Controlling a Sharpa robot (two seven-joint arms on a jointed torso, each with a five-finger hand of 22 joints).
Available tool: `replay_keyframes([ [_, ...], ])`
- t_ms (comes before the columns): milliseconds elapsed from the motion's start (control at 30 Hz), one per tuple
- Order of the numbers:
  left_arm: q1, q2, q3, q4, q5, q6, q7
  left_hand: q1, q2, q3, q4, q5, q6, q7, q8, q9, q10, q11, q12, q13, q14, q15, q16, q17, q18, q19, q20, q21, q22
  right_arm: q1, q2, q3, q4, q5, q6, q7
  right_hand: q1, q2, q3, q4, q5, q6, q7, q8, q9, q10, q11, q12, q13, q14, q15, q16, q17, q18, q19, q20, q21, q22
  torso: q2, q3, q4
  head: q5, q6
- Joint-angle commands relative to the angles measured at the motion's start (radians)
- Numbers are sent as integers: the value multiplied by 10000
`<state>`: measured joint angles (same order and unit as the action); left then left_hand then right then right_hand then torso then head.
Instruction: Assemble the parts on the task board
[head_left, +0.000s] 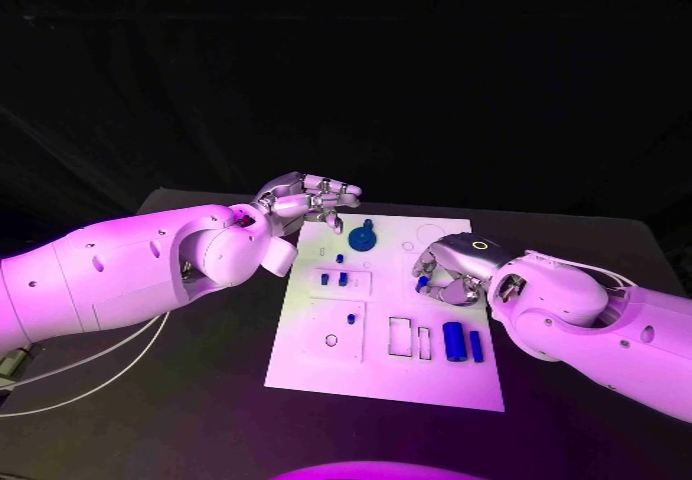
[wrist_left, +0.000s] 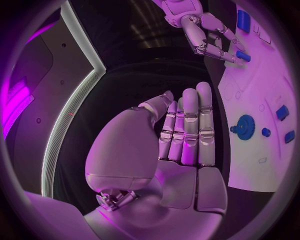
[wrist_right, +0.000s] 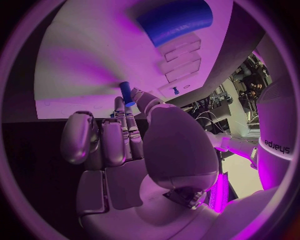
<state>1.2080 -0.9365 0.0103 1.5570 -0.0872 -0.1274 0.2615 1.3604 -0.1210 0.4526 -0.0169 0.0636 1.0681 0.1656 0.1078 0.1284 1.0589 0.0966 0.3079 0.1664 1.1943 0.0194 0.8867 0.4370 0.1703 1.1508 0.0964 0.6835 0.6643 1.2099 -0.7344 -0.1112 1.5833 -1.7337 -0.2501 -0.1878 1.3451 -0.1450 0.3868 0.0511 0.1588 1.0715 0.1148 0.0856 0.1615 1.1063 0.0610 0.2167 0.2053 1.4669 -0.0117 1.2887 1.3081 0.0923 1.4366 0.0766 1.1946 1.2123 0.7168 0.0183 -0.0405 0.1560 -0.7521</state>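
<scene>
Now, small blue peg (wrist_right: 127, 93) pinched in right hand (head_left: 450, 275) fingers (wrist_right: 122, 116), over task board (head_left: 325, 360)

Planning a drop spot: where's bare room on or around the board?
Free: black table left of the task board under the left arm, and the board's near strip. Crowded: the board's middle and far end, with the gear, blue parts, the right robot hand and the left robot hand.
</scene>
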Motion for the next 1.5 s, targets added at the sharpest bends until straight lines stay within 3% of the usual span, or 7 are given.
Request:
replay_keyframes([
  [33,10,12,4,19,15,203,68,7,84,-35,-22,35,-54,28,32,-12,-60,27,60,3,-87,-12,56,-9,137,-14,63,-57,-16,-14,30,-3,-22,43,87,85,17,129,91,-5,26,101,-12,69,17,107,-18,77,13,569,-84,82,109,-64,94,-28,108,56,-10,-2,-9,14,-15],
  [800,11,-16,4,27,6,183,-49,19,97,-37,-29,35,-57,31,36,-14,-68,28,71,2,-92,-14,61,-14,138,-12,62,-61,-19,-43,130,-69,-314,-261,677,-230,329,409,391,-228,50,653,-83,208,171,497,-145,149,28,575,-205,170,156,-111,173,-114,316,295,-12,-2,1,28,-107],
  [1167,11,-1,4,5,6,175,-88,13,103,-44,-25,34,-69,40,33,-18,-78,33,77,0,-94,-12,65,-19,137,-11,62,-64,-22,-45,-17,-56,-75,55,-372,-59,431,458,439,-341,59,791,-86,244,228,651,-178,152,44,573,-242,187,164,-131,205,-124,406,395,-13,-3,1,62,-116],
  [1333,10,7,4,-40,6,171,-94,13,103,-44,-25,34,-69,40,33,-18,-78,33,77,0,-94,-12,65,-19,137,-11,62,-64,-22,40,-221,45,286,246,-1043,-12,435,456,438,-351,64,807,-87,249,235,665,-180,150,45,572,-244,183,158,-130,204,-125,404,394,-29,-14,-12,68,-97],
  [1500,9,29,4,-59,6,194,-110,13,103,-44,-25,34,-69,40,33,-18,-78,33,77,0,-94,-12,65,-19,137,-11,62,-64,-22,170,-513,150,897,418,-1211,-25,434,452,435,-354,66,812,-87,250,237,669,-179,148,46,572,-246,185,161,-136,213,-125,431,420,-8,-5,22,80,-78],
])
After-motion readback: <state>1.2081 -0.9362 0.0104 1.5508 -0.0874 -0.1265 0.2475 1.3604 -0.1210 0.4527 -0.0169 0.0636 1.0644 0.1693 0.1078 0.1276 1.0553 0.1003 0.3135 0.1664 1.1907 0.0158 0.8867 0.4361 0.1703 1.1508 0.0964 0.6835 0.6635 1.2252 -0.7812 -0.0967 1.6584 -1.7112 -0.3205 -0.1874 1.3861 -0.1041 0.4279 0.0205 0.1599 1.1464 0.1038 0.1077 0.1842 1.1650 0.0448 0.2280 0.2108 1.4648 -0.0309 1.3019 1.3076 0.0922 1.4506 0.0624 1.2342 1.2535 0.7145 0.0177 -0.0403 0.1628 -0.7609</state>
